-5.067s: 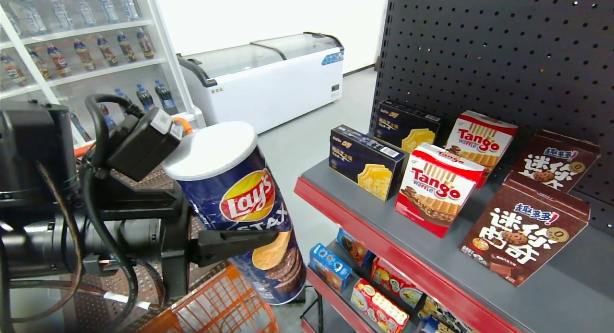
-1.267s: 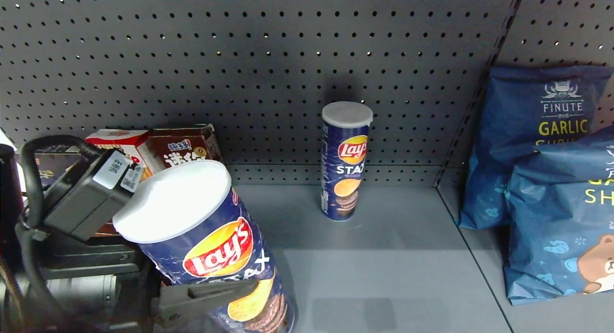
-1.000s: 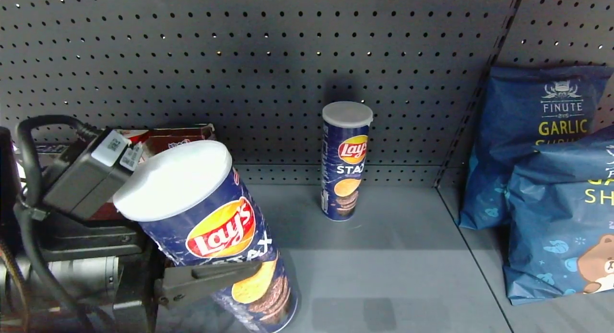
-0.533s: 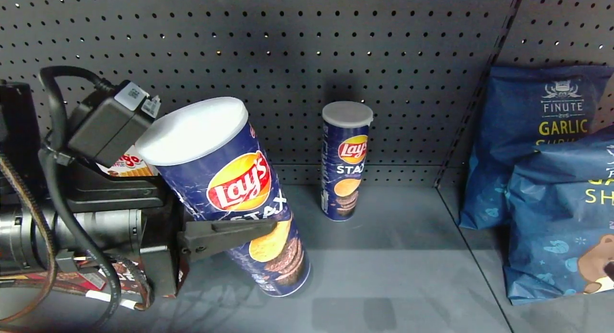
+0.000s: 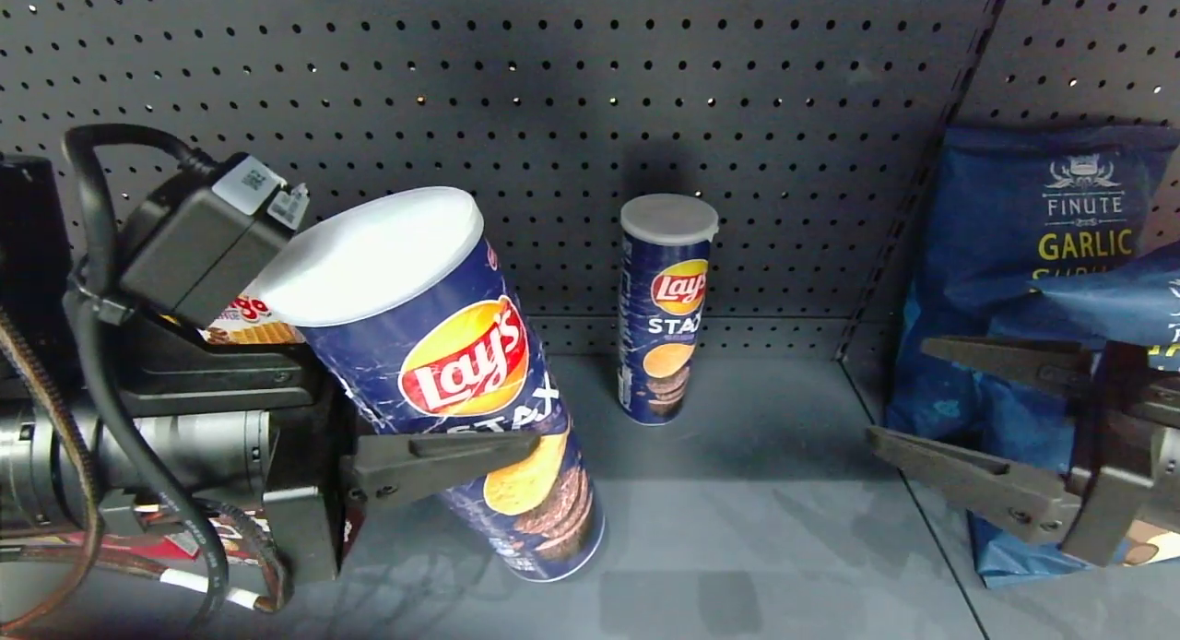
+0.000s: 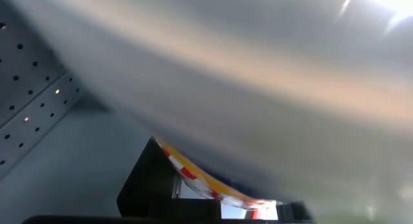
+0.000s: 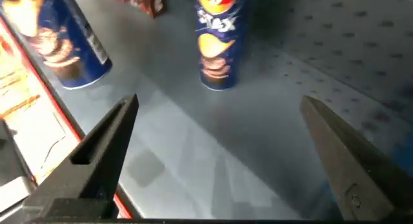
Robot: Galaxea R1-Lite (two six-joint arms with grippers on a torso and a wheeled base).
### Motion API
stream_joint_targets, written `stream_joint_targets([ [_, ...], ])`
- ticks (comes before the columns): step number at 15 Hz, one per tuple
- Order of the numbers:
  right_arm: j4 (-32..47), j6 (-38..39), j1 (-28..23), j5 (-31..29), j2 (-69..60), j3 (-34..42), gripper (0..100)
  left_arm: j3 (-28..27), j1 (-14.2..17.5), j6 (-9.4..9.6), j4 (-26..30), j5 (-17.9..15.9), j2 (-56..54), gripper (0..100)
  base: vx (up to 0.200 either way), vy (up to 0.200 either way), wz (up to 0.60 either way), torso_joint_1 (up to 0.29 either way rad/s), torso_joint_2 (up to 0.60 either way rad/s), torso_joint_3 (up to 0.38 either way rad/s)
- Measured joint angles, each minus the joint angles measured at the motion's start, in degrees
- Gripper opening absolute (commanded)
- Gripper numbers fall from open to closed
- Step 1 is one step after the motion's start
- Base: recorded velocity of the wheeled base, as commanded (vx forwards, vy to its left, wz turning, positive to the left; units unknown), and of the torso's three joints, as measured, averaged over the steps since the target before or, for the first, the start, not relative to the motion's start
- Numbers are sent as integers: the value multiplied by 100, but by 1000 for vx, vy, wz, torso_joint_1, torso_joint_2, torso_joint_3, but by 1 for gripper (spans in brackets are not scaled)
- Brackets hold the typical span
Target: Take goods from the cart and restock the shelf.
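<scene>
Left tool [image 5: 484,414] has a tilted can [image 5: 442,373] clamped. Right tool [image 5: 899,391] is spread wide by the bags [image 5: 1032,216]. A second can [image 5: 666,317] stands upright on the shelf [image 5: 756,529] between both tools.

The left arm [image 5: 138,446] is lying level, left of the back can [image 5: 667,308] and nearer the head camera than it. Its wrist camera [image 5: 198,239] is sitting on top, a black cable looping behind. The left gripper [image 5: 502,428] is clamping the held can [image 5: 442,373] across its lower half, with one dark finger [image 5: 442,456] crossing its front. The held can is leaning, its lid tipped away from the back can. The right gripper [image 5: 899,391] is hanging right of the back can, well apart from it. Its fingers [image 5: 977,483] are spread wide and pointing toward that can. In the right wrist view they are framing the back can.
</scene>
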Motion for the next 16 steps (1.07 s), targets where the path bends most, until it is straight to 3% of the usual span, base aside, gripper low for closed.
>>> stream_joint_targets([
  [3, -385, -139, 50, -68, 538, -76, 100, 208, -41, 6, 258, -5, -218, 0, 0, 0, 0, 0, 0, 0],
  [9, -564, -180, 55, -134, 1390, -378, 100, 553, -46, 13, 252, -10, -439, 0, 0, 0, 0, 0, 0, 0],
  [16, -2784, -189, 44, -483, 2820, -511, 100, 600, -24, 6, 261, 0, -458, 0, 0, 0, 0, 0, 0, 0],
])
